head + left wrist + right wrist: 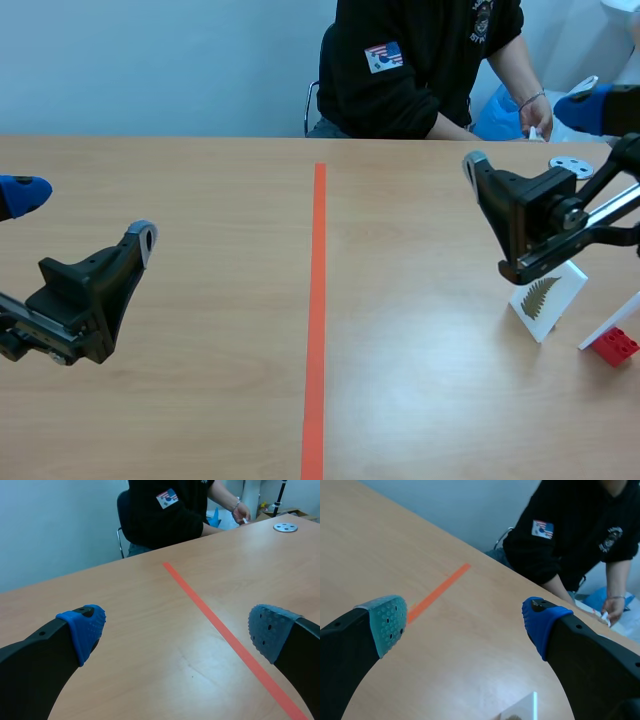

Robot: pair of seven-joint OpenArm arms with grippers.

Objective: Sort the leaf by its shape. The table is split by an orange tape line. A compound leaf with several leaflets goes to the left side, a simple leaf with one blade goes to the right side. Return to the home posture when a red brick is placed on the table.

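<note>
Across the scene view, a pale wooden table (pixel 200 400) with a smooth, faintly glossy grain is split down its middle by a flat orange tape line (pixel 316 320). The leaf card (pixel 548 300), a stiff white rectangle, is seen on the right side of the tape, near the right edge, just nearer than the right gripper (pixel 530 140) and partly hidden by that arm. An olive-green, fern-like frond is printed on it, with many narrow leaflets ranged along one midrib. A red brick (pixel 614 346) of studded plastic is set just right of the card, with a slanted white sheet (pixel 608 326) hard against it. The right gripper is held above the table with its claw spread wide. At the left, the left gripper (pixel 80 215) is likewise spread, nothing between its fingers. A round metal disc (pixel 571 165) with holes lies at the far right, and a person (pixel 420 60) in a black top is seated at the far side.

From the left wrist view, the two dotted rubber pads (pixel 82 630) are seen wide apart over bare wood, the tape running ahead between them.

From the right wrist view, a grey-green and a blue pad (pixel 542 622) are parted, and a pale corner, too little shown to be named, is glimpsed under the claw.
</note>
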